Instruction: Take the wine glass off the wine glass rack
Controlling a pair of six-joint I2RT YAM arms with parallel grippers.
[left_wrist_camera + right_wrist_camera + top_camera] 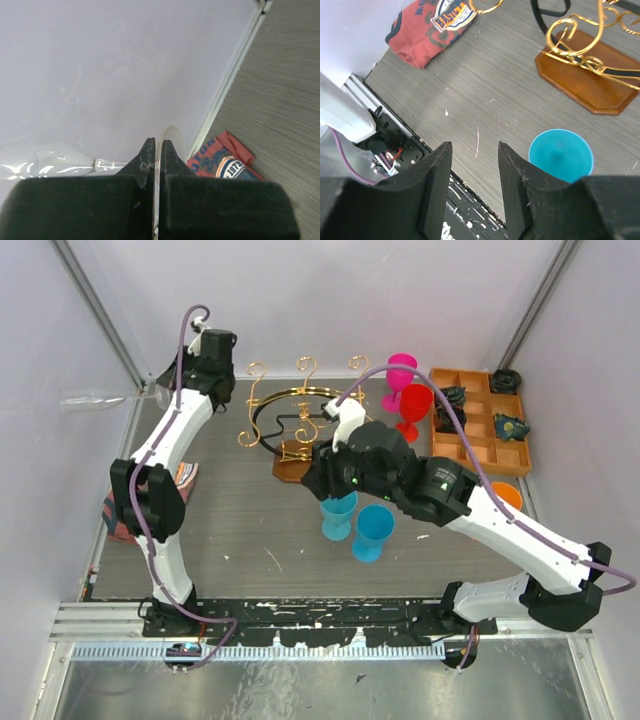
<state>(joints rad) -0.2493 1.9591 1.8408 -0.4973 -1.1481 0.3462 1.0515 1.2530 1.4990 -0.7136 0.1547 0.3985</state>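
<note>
My left gripper [163, 392] is shut on the round foot of a clear wine glass [95, 398], held sideways at the far left edge with its bowl against the white wall. In the left wrist view the thin foot [170, 137] sits between my fingers, with stem and bowl [55, 160] to the left. The gold wire wine glass rack [300, 412] stands on its brown wooden base [288, 470] at the table's middle back, with no glass seen on it. My right gripper [475, 170] is open and empty above the table, near the rack's base [590, 80].
Two blue cups [338, 515] [373, 532] stand in front of the rack; one shows in the right wrist view [561, 155]. Pink and red goblets [408, 390] stand beside an orange compartment tray [480, 425]. A red cloth [120, 512] lies at the left edge.
</note>
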